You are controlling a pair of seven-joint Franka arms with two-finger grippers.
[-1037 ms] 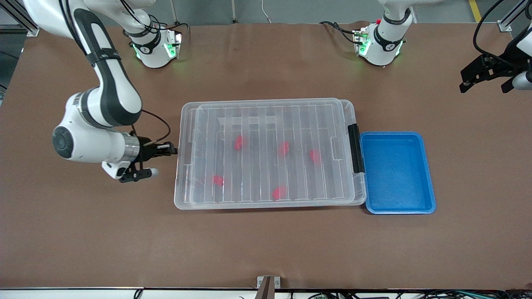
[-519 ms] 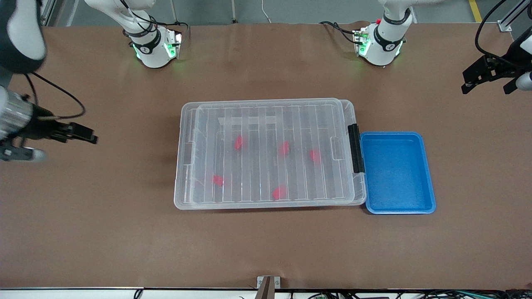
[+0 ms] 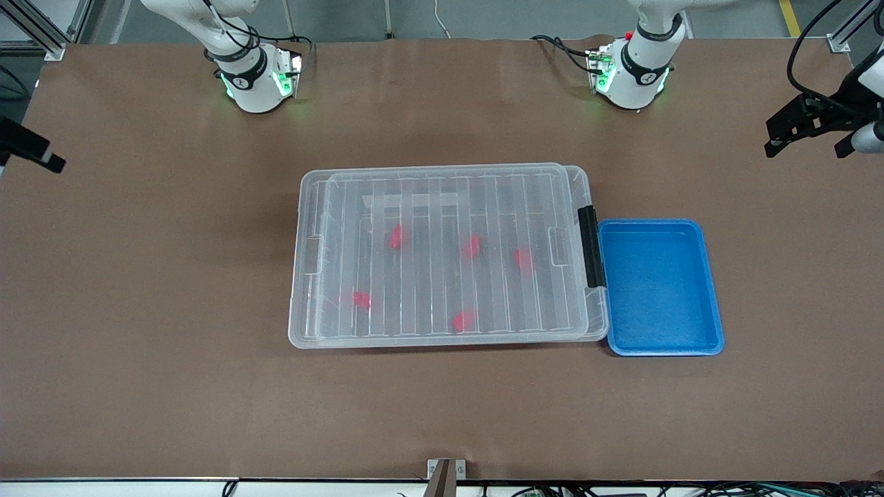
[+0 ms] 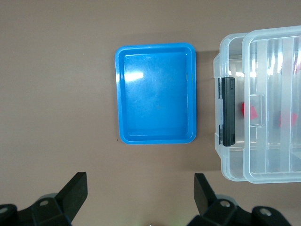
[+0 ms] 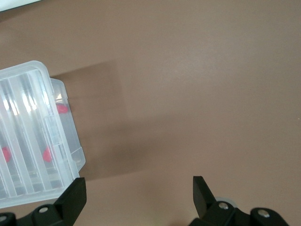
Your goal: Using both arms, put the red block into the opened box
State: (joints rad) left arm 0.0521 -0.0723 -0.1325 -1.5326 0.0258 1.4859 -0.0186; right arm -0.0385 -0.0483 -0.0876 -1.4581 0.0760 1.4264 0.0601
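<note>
Since a second ago the right gripper (image 5: 136,197) has swung from beside the ribbed clear box (image 3: 442,255) to the bench's (image 3: 173,400) edge, fingers spread like the waiting left gripper's (image 4: 138,195), red blocks (image 3: 396,237) under its lid.

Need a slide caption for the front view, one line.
Five red blocks inside the lidded clear box beside an empty blue tray; both tools, left and right, open at the table ends.
</note>
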